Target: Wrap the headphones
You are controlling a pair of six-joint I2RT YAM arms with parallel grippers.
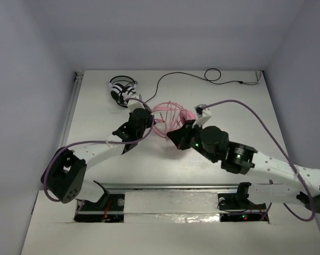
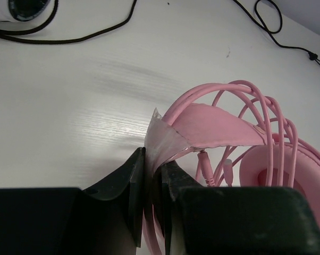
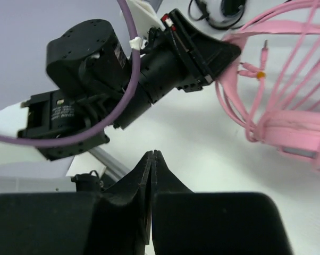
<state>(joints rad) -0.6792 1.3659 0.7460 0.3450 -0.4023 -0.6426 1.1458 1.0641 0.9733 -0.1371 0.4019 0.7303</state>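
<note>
The headphones (image 1: 169, 118) were found above the worktop (image 1: 165, 167), cable wound round them, clamped in the left claw (image 2: 152, 175). The right claw (image 3: 151, 159) was closed on nothing. The motor label (image 3: 61, 112) could not be read.

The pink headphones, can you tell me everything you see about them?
The pink headphones hang above the white table. They look plastic, with a wide smooth headband and a round padded earcup. Their thin pink cable loops over them many times, like a cage. The left claw pinches them at one edge, along with a clear crinkly film.
</note>
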